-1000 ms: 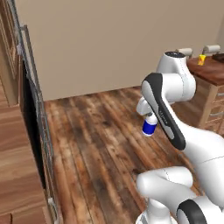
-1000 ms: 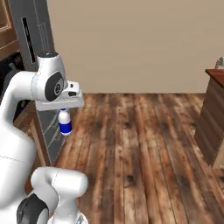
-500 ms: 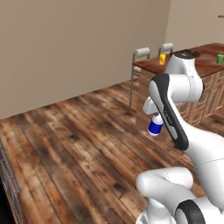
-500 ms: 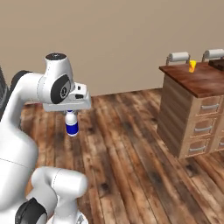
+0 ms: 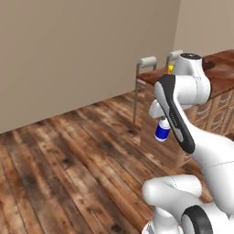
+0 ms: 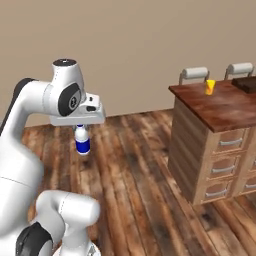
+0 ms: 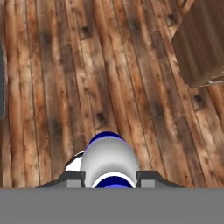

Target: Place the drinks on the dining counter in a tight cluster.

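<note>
A white bottle with a blue label [image 5: 162, 130] [image 6: 82, 143] hangs upright over the wooden floor, and my gripper [image 5: 161, 120] [image 6: 81, 130] is shut on its upper part. In the hand view the bottle [image 7: 109, 158] sits between the fingertips of the gripper [image 7: 110, 177]. The dining counter [image 6: 220, 107] [image 5: 221, 76], with its reddish-brown top and drawer fronts, stands ahead to the right, well apart from the bottle. A yellow cup [image 6: 210, 87] [image 5: 170, 69] stands near the counter's far edge. A corner of the counter [image 7: 202, 47] shows at the hand view's upper right.
Two chairs with grey backs [image 6: 194, 75] [image 6: 239, 70] stand behind the counter, against a beige wall. A dark flat object [image 6: 247, 83] lies on the counter's right side. Open wooden floor [image 6: 130, 165] lies between me and the counter.
The whole picture has shifted as the base turned and drove: the dark cabinet wall has left the view and the dining counter has come nearer. The bottle stays in the gripper.
</note>
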You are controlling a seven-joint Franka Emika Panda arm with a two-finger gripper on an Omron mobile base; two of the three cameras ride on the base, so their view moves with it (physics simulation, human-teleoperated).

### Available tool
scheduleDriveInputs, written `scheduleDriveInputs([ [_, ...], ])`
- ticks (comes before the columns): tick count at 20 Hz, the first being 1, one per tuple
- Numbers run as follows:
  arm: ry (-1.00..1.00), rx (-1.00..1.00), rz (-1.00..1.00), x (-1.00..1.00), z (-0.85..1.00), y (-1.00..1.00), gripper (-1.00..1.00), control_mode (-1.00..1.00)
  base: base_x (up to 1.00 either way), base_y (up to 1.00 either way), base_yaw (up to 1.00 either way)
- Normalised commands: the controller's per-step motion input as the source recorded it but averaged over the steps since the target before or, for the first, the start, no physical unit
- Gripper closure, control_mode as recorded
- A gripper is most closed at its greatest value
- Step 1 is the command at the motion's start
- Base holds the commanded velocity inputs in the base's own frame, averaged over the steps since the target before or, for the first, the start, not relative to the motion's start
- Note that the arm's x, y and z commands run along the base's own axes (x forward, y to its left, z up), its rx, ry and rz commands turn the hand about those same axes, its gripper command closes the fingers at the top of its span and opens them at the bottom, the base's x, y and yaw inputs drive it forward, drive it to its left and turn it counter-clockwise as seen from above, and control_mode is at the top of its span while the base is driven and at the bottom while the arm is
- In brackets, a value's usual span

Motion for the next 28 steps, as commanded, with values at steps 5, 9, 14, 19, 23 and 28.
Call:
scheduleDriveInputs([
  [5, 0.00, 0.00, 0.00, 0.00, 0.00, 0.00, 1.00, 1.00, 1.00, -0.55, 0.00],
  [9, 0.00, 0.00, 0.00, 0.00, 0.00, 0.00, 1.00, 1.00, 1.00, -0.60, 0.00],
  [14, 0.00, 0.00, 0.00, 0.00, 0.00, 0.00, 1.00, 1.00, 0.98, -0.89, 0.11],
  [19, 0.00, 0.00, 0.00, 0.00, 0.00, 0.00, 1.00, 1.00, 0.72, -0.96, 0.29],
  [23, 0.00, 0.00, 0.00, 0.00, 0.00, 0.00, 1.00, 1.00, 0.69, -0.87, 0.35],
  [28, 0.00, 0.00, 0.00, 0.00, 0.00, 0.00, 1.00, 1.00, 0.78, -0.86, 0.33],
])
